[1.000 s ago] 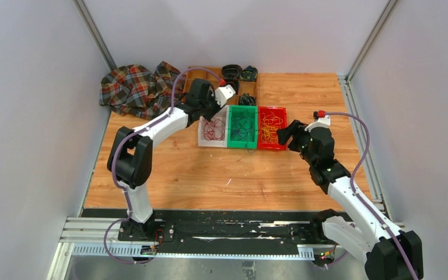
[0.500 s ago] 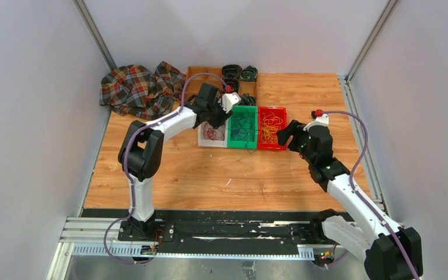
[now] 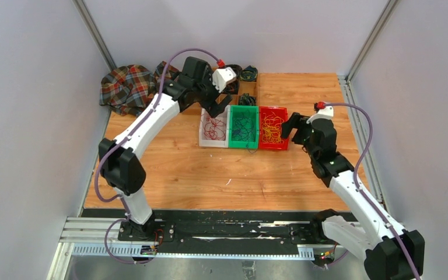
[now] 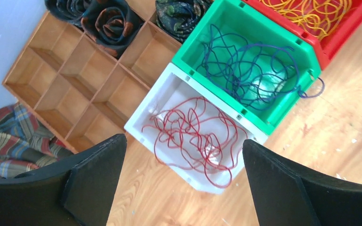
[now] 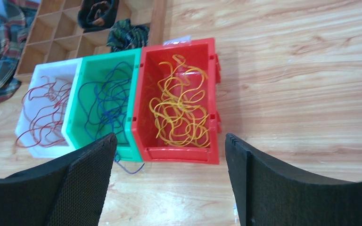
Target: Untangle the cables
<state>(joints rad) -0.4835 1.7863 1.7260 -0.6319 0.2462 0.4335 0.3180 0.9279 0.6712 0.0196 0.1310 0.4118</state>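
Note:
Three bins stand side by side, each with loose cables in it. Red cables [image 4: 193, 136] lie in the white bin [image 4: 143, 120], one loop drooping over its near rim. Dark blue cables [image 4: 250, 70] fill the green bin [image 4: 283, 120], and one blue strand [image 5: 129, 167] hangs out onto the table. Yellow cables [image 5: 179, 113] sit in the red bin [image 5: 181, 154]. My left gripper [image 4: 181, 141] hovers open above the white bin's far edge, holding nothing. My right gripper [image 5: 169, 139] is open and empty, raised in front of the red bin, at that bin's right end [image 3: 291, 125] in the top view.
A wooden divider tray [image 4: 75, 80] with dark rolled items [image 4: 108, 21] stands behind the bins. A plaid cloth [image 3: 131, 87] is heaped at the far left corner. Bare wooden table [image 3: 221, 175] stretches in front of the bins.
My left gripper has gone from shut to wide open and lifted up and back from the white bin. My right gripper has opened a little wider and shifted slightly farther from its base.

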